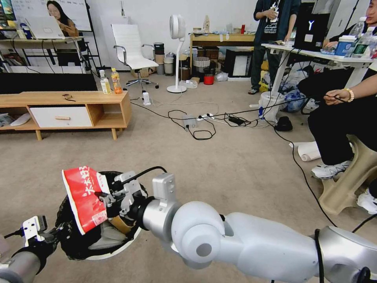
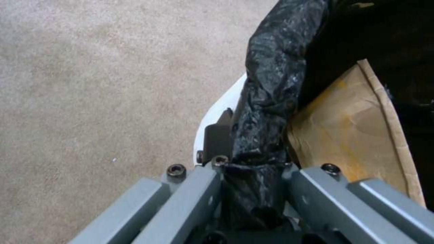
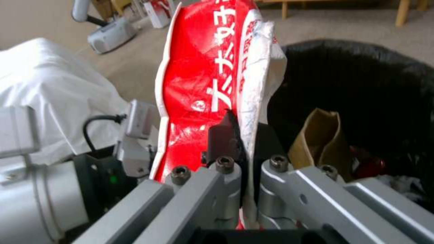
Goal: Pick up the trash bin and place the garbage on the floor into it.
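The trash bin [image 1: 118,245], white with a crinkled black bag over its rim [image 2: 271,84], hangs low at the near left, and my left gripper [image 1: 53,232] is shut on that rim [image 2: 253,159]. Over the bin's mouth my right gripper [image 1: 108,196] is shut on a red-and-white packet [image 1: 84,196], pinching its edge [image 3: 239,142]. The packet [image 3: 208,78] stands upright above the black opening [image 3: 361,101]. Inside the bin lie a brown cardboard tray [image 2: 357,135], also the tray's folded end [image 3: 321,135], and something red [image 3: 368,166].
A low wooden shelf unit [image 1: 78,108] with two upright drink bottles [image 1: 110,81] stands far left. Cables and a power strip [image 1: 196,120] cross the carpet ahead. A seated person's legs and stool [image 1: 345,173] are at the right, with a fan [image 1: 177,51] and chair [image 1: 131,51] behind.
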